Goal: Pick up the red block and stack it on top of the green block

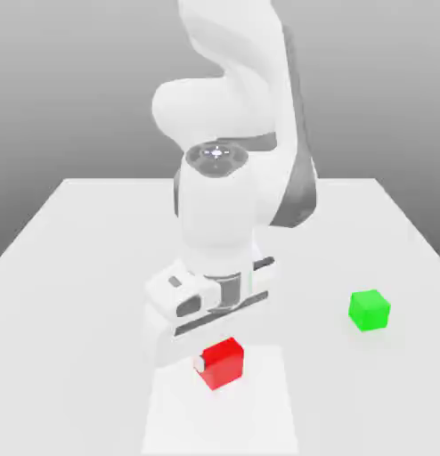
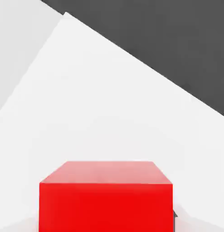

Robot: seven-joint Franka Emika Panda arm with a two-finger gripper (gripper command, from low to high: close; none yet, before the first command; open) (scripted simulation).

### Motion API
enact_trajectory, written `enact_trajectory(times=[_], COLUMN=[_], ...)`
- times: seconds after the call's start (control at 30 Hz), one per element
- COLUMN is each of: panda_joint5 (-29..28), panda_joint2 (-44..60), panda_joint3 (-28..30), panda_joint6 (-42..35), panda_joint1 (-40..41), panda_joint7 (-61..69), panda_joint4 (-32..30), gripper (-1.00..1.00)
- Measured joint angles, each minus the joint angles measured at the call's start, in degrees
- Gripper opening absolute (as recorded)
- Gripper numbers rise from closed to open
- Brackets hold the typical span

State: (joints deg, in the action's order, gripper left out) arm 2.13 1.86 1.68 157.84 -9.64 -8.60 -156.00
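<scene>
With its claw (image 1: 219,361) closed on the red block (image 1: 223,367), the arm should keep a firm squeeze and lift straight up before heading to the green block (image 1: 370,311).

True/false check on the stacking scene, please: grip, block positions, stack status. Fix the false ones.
1. The gripper is closed on the red block. True.
2. The green block is on the exterior view's left of the red one. False: it is on the right.
3. The red block already sits on the green one. False: the two are well apart.
4. Nothing rests on top of the green block. True.
</scene>
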Motion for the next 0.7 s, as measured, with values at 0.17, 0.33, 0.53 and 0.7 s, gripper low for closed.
enact_trajectory(times=[0.17,0.33,0.53,0.7], panda_joint5=[2.84,4.60,0.51,-4.43], panda_joint2=[-6.47,-12.60,-6.21,-0.28], panda_joint3=[-5.77,-13.51,-16.93,-15.53], panda_joint6=[-2.29,-4.25,3.14,8.71], panda_joint1=[-13.88,-24.31,-26.59,-26.83], panda_joint7=[4.68,8.69,6.82,3.38], panda_joint4=[-4.03,-8.16,-9.26,-9.09], gripper=[-1.00,-1.00,-1.00,1.00])
